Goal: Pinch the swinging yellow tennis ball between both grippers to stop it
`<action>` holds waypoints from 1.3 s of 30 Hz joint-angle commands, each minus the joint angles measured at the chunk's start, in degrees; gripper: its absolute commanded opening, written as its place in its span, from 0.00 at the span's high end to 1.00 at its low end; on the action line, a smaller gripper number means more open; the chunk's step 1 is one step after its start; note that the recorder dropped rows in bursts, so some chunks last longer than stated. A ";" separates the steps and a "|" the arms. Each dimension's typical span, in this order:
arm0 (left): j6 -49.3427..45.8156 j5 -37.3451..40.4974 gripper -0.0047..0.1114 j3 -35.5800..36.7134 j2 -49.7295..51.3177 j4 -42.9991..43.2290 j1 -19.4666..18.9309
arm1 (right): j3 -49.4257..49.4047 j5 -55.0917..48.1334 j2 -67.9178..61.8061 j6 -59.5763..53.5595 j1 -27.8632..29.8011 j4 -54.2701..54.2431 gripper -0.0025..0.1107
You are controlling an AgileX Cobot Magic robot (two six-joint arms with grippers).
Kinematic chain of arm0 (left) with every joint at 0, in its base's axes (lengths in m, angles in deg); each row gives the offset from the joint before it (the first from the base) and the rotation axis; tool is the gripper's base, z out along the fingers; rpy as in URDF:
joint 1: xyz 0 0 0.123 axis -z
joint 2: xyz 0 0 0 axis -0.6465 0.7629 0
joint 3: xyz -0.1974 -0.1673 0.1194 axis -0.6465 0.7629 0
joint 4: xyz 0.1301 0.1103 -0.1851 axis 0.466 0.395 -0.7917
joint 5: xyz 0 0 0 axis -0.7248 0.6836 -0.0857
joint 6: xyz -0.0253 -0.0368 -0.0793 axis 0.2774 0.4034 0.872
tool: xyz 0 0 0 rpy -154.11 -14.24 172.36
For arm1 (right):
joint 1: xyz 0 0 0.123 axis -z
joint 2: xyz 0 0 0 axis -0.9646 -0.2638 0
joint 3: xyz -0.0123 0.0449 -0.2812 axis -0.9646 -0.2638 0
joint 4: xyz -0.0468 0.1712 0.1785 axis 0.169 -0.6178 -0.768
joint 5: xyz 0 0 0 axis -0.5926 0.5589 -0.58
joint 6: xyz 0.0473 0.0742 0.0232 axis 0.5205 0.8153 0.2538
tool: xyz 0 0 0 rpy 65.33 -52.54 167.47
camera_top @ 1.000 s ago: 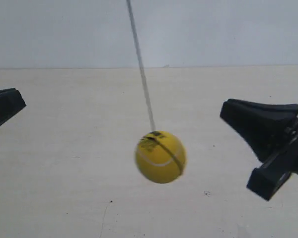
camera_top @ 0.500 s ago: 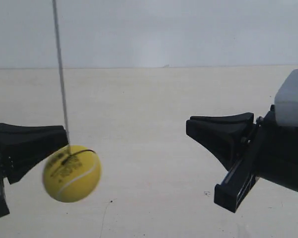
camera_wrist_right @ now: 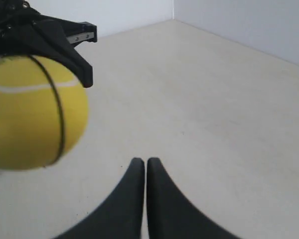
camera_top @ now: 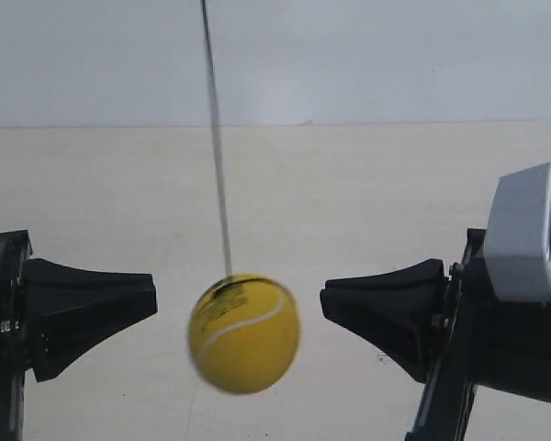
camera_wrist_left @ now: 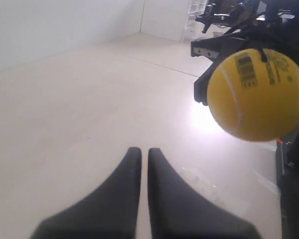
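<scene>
The yellow tennis ball point(camera_top: 243, 333) hangs on a thin string point(camera_top: 217, 138), blurred by motion, between two black wedge grippers. The gripper at the exterior view's left point(camera_top: 152, 299) points its tip at the ball with a small gap. The gripper at the exterior view's right point(camera_top: 324, 304) is a little closer, also apart from it. My left gripper point(camera_wrist_left: 140, 150) is shut and holds nothing; the ball point(camera_wrist_left: 256, 94) floats off to one side, beyond the jaws. My right gripper point(camera_wrist_right: 141, 160) is likewise shut on nothing, with the ball point(camera_wrist_right: 32, 114) off to its side.
A pale floor point(camera_top: 349, 202) runs back to a white wall point(camera_top: 395, 55). The opposite gripper's black frame point(camera_wrist_left: 214, 50) shows behind the ball in the left wrist view, and likewise the other frame point(camera_wrist_right: 55, 35) in the right wrist view.
The ball has swung from the exterior view's left back toward the middle. Both grippers have come inward and lower, narrowing the gap around it.
</scene>
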 commanded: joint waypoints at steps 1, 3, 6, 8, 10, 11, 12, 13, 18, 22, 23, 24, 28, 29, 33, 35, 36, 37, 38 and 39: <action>0.34 -5.08 0.92 -0.35 0.10 3.57 0.29 | 0.24 0.35 -0.01 2.40 0.03 3.16 0.98; 0.34 -5.32 0.92 -0.35 0.10 3.70 0.29 | 0.24 0.35 -0.01 2.39 0.03 3.16 0.98; 0.20 -5.64 0.92 -0.35 0.10 3.71 0.29 | 0.24 0.62 -0.01 2.40 0.03 3.16 0.98; 0.20 -6.32 0.92 -0.35 0.10 4.21 0.29 | 0.24 0.73 -0.01 2.40 0.03 3.16 0.98; 0.20 -6.32 0.92 -0.35 0.10 4.38 0.29 | 0.24 0.74 -0.01 2.40 0.03 3.27 0.98; 0.20 -6.32 0.92 -0.35 0.10 4.38 0.29 | 0.24 0.74 -0.01 2.40 0.03 3.38 0.98; 0.20 -6.32 0.92 -0.35 0.10 4.38 0.29 | 0.24 0.74 -0.01 2.40 0.03 3.38 0.98; 0.20 -6.32 0.92 -0.35 0.10 4.38 0.29 | 0.24 0.74 -0.01 2.40 0.03 3.38 0.98; 0.20 -6.32 0.92 -0.35 0.10 4.36 0.29 | 0.24 0.74 -0.01 2.51 0.03 3.85 0.98; 0.20 -6.32 0.92 -0.35 0.10 4.26 0.29 | 0.24 3.60 -0.01 2.51 0.03 3.83 0.98; -0.58 -6.32 0.92 -0.35 0.10 3.58 0.29 | 0.24 4.56 -0.01 2.40 0.03 3.83 0.98; -1.13 -6.32 0.92 -0.35 0.10 2.98 0.29 | 0.24 5.42 -0.01 2.14 0.03 3.83 0.98; -2.79 -6.32 0.92 -0.35 0.10 0.66 0.29 | 0.35 6.08 -0.01 0.02 0.03 0.31 0.98; -3.21 -6.32 0.92 -0.35 0.10 0.17 0.29 | 0.35 6.31 -0.01 -0.34 0.03 -0.40 0.98; -4.51 -6.32 0.92 -0.35 0.10 -1.31 0.29 | 0.35 10.24 -0.01 -0.37 0.03 -2.28 0.98; -4.51 -6.32 0.92 -0.35 0.10 -1.31 0.29 | 0.35 10.40 -0.01 -0.87 0.03 -4.39 0.98; -4.75 -6.32 0.92 -0.35 0.10 -1.85 0.29 | 0.35 10.29 -0.01 -1.31 0.03 -5.56 0.98; -5.05 -6.32 0.92 -0.35 0.10 -2.08 0.29 | 0.35 10.43 -0.01 -1.30 0.03 -5.73 0.98; -5.82 -6.32 0.92 -0.35 0.10 -2.22 0.29 | 0.35 10.43 -0.01 -1.42 0.03 -5.97 0.98; -5.82 -6.32 0.92 -0.35 0.10 -2.22 0.29 | 0.35 10.43 -0.01 -1.66 0.03 -5.96 0.98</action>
